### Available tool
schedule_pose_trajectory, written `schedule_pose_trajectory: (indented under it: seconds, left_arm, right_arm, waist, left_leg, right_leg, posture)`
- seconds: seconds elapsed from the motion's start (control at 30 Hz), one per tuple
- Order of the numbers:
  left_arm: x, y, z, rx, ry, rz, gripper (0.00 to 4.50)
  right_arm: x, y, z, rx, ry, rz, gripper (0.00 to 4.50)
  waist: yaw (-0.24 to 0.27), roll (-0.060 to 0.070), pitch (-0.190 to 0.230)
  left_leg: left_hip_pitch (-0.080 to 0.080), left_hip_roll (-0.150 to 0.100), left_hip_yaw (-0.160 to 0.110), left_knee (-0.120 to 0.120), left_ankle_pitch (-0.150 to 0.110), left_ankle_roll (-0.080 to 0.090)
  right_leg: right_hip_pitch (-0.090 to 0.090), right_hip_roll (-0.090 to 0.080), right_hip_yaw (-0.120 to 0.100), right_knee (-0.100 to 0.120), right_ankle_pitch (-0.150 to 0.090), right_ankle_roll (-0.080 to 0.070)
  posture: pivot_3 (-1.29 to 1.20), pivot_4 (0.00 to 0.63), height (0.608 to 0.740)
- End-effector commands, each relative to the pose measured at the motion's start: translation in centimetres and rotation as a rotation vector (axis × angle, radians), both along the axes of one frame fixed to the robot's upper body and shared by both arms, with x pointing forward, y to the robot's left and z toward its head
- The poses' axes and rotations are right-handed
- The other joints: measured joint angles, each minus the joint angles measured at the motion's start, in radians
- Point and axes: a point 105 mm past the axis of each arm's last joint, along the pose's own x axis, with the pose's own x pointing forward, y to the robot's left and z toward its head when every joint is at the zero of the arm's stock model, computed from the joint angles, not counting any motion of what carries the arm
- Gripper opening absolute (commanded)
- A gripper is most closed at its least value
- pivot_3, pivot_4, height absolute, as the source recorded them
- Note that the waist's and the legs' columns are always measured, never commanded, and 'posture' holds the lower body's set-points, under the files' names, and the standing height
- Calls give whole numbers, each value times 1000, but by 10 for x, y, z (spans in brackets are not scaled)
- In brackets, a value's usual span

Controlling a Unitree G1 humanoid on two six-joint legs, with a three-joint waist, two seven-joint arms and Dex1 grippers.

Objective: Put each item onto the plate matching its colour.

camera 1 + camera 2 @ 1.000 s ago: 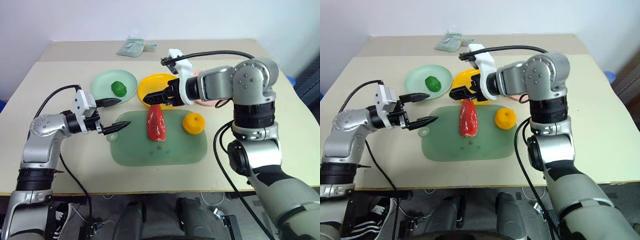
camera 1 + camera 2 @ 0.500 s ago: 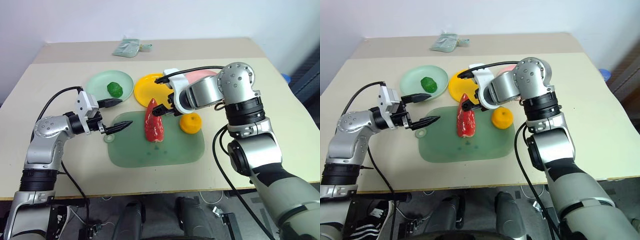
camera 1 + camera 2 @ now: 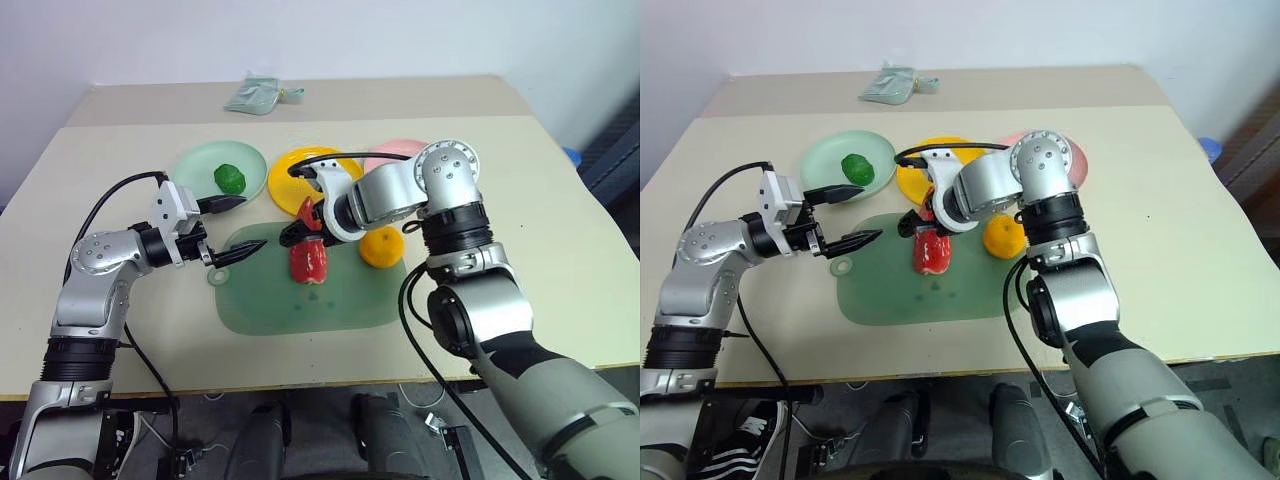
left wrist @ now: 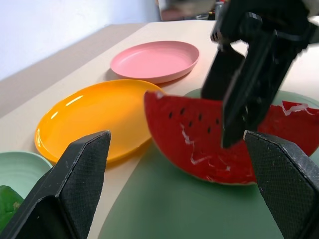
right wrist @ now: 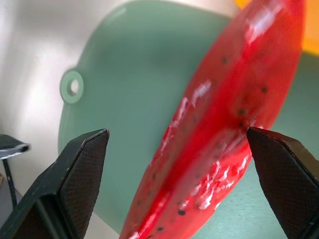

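Now that our right gripper [image 3: 303, 228] has dropped from above the yellow plate [image 3: 290, 180] to the red wedge [image 3: 309, 260] on the green mat [image 3: 350, 300], its fingers spread wide astride it, nothing held, we judge a grasp near. The wedge looks glossy, hard, seed-specked. Our left gripper [image 3: 235, 227] hovers open, empty.
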Motion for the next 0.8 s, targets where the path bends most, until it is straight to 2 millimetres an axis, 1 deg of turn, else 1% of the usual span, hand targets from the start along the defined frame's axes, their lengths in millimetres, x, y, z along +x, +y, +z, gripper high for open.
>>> schedule_pose_trajectory:
  seconds: [0.03, 0.13, 0.2, 0.3, 0.37, 0.57, 0.63, 0.73, 0.8]
  left_arm:
    - [-2, -2, 13, 2, -57, -3, 4388]
    - [-1, -2, 13, 2, -59, 1, 4500]
    - [-1, -2, 12, 2, -59, 2, 4500]
    - [-2, -3, 11, 0, -57, 6, 4500]
    - [-1, -2, 11, 0, -54, 8, 4500]
    - [-1, -2, 12, -2, -59, 8, 4500]
    - [-1, -2, 12, -3, -59, 7, 4500]
    - [-2, -3, 13, -17, -50, -2, 4500]
    - [-2, -2, 16, -31, -59, 9, 4500]
  right_arm:
    - [-2, 3, 10, -7, -76, 24, 4500]
    - [-2, 0, 10, -42, -117, 26, 3652]
    - [-1, -1, 10, -49, -131, 25, 2710]
    - [-2, -1, 12, -60, -164, 44, 1095]
    - [-3, -1, 14, -73, -185, 60, 193]
    - [-2, -6, 23, -86, -233, 85, 193]
    - [-1, -7, 30, -66, -245, 89, 193]
    - [-1, -12, 50, -6, -285, 113, 193]
    - [5, -26, 71, 15, -355, 85, 193]
  waist:
    - [1, 0, 0]
    - [-1, 0, 0]
    - [-1, 0, 0]
    - [-1, 0, 0]
    - [0, 0, 0]
    - [1, 0, 0]
    - [1, 0, 0]
    - [1, 0, 0]
    - [3, 0, 0]
  left_leg:
    - [0, 0, 0, 0, 0, 0]
    - [0, 0, 0, 0, 0, 0]
    - [0, 0, 0, 0, 0, 0]
    - [0, 0, 0, 0, 0, 0]
    - [0, 0, 0, 0, 0, 0]
    - [0, 0, 0, 0, 0, 0]
    - [0, 0, 0, 0, 0, 0]
    - [0, 0, 0, 0, 0, 0]
    - [0, 0, 0, 0, 0, 0]
  right_leg:
    - [0, 0, 0, 0, 0, 0]
    - [0, 0, 0, 0, 0, 0]
    - [0, 0, 0, 0, 0, 0]
    - [0, 0, 0, 0, 0, 0]
    - [0, 0, 0, 0, 0, 0]
    - [0, 0, 0, -1, 0, 0]
    - [0, 0, 0, -1, 0, 0]
    - [0, 0, 0, -1, 0, 0]
    - [0, 0, 0, -1, 0, 0]
  posture:
    - [0, 150, 740]
    - [0, 150, 740]
    - [0, 150, 740]
    - [0, 150, 740]
    - [0, 150, 740]
    - [0, 150, 740]
    - [0, 150, 740]
    - [0, 150, 740]
    - [0, 150, 740]
